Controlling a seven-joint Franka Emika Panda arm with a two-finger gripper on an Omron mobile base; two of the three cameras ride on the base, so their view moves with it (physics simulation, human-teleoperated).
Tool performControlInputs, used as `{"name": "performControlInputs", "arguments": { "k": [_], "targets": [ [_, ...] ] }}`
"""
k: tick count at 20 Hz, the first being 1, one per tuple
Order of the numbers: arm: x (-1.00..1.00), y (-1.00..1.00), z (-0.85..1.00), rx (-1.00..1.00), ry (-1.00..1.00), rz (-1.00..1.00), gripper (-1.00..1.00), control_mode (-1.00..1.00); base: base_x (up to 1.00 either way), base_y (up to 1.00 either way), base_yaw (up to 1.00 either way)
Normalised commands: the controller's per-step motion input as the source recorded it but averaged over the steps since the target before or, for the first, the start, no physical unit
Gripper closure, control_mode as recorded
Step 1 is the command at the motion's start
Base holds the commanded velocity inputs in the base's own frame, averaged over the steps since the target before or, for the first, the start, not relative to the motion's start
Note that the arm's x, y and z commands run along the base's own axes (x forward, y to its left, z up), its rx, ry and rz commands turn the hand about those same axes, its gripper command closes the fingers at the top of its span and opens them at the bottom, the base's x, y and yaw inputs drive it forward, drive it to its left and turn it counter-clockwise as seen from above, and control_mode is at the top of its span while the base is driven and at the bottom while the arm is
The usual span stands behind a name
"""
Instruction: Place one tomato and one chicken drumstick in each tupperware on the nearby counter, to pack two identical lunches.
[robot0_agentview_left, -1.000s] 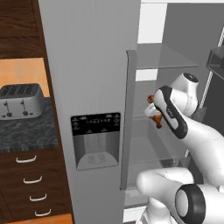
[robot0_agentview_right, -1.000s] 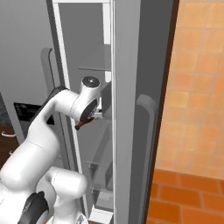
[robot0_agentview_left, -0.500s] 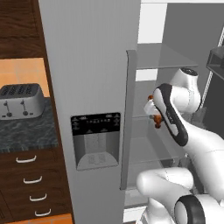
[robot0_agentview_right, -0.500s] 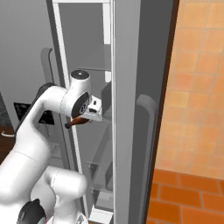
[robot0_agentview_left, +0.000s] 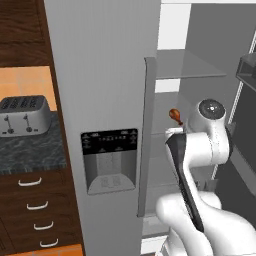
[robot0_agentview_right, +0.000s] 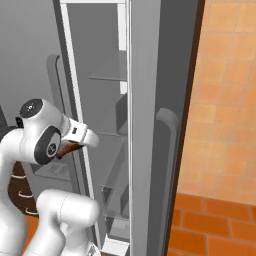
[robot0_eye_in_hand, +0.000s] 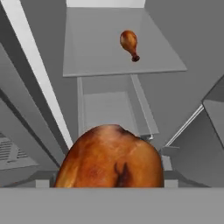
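We have one chicken drumstick (robot0_eye_in_hand: 109, 156) in the hand (robot0_agentview_right: 75, 145), clenched on it. In the hand view its fat end fills the 6 o'clock foreground; the right base view shows a brown sliver of it poking out under the wrist. The fingertips themselves are hidden behind the meat, so we can't judge how deep the grip sits.

The second drumstick (robot0_eye_in_hand: 129, 43) lies on a fridge shelf (robot0_eye_in_hand: 87, 52) at about 12 o'clock in the hand view, well apart from the held one. The left base view shows it at 11 o'clock from the wrist, just past the edge of the fridge door (robot0_agentview_left: 107, 90).

The arm is in front of the open fridge. The worktop (robot0_agentview_left: 30, 150) and toaster (robot0_agentview_left: 24, 116) sit at 9 o'clock in the left base view, on the far side of the door. No tupperware or tomatoes in view here, so we can't say how far along the packing is.

Risks from here, as we judge them:
- Turning away: elbow or wrist clips the door edge or a shelf lip, though the hand is out in front with room around it.
- Drumstick is tapered and rounded. A bump or a fast swing could roll it out of the grip, and it would drop in front of the fridge.
- The carry to the worktop likely needs the base to drive around the door; jerk during that move loads the grip.
- Reaching back for the shelf drumstick later, we could nudge it deeper and out of reach.
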Motion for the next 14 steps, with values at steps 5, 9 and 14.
{"name": "performControlInputs", "arguments": {
  "k": [5, 9, 14],
  "targets": [
    [-0.22, 0.13, 0.19, -0.05, -0.1, -0.04, 1.0, 1.0, -0.11, 0.32, 0.01],
    [0.0, 0.0, 0.0, 0.0, 0.0, 0.0, 1.0, 1.0, -0.05, 0.86, 0.15],
    [0.0, 0.0, 0.0, 0.0, 0.0, 0.0, 1.0, 1.0, -0.04, 1.0, 0.19]
  ]
}}
